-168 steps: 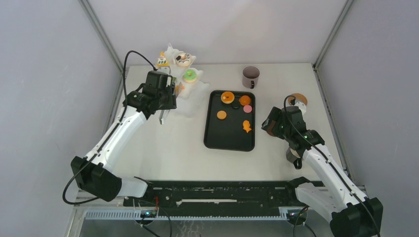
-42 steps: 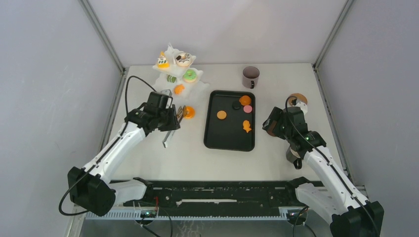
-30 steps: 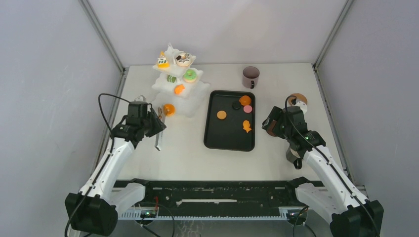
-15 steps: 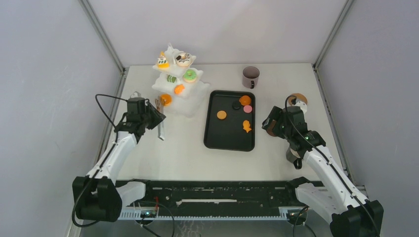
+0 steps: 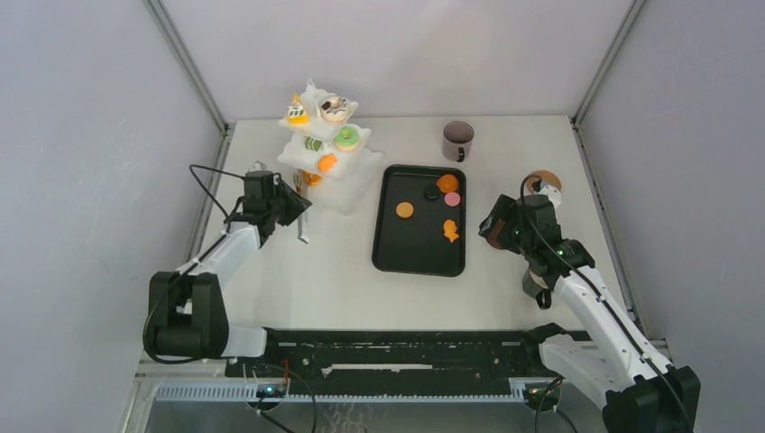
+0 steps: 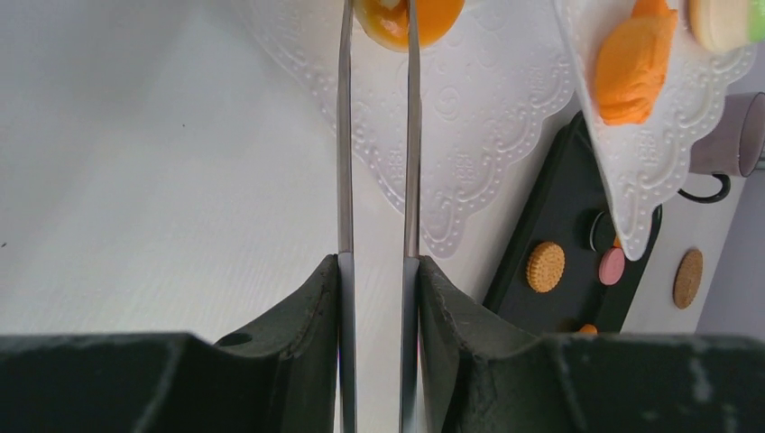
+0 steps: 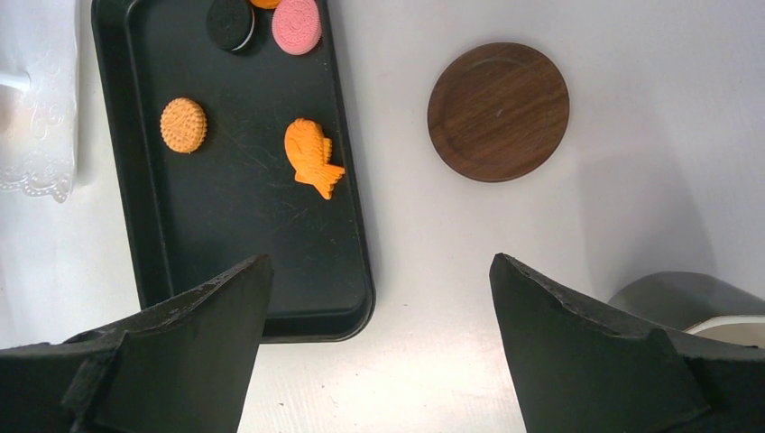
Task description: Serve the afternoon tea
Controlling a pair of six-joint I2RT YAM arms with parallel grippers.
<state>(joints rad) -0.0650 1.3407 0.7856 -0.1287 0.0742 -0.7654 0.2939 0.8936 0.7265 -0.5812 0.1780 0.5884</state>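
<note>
left wrist cam is showing the left gripper (image 6: 377,18) holding metal tongs, tips at the orange doughnut (image 6: 437,16), fingers narrow, at the bottom tier of the white stand (image 6: 469,108). top cam is barely showing that. right gripper (image 7: 379,263) is hanging wide open, gripping nothing, between black tray (image 7: 244,234) and wooden coaster (image 7: 498,112)

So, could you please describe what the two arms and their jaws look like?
Both the left arm and right arm have white links, black joints and bases, and a looping black cable. The right one shows a small green light. The jaws are matte black, wedge-shaped.
</note>
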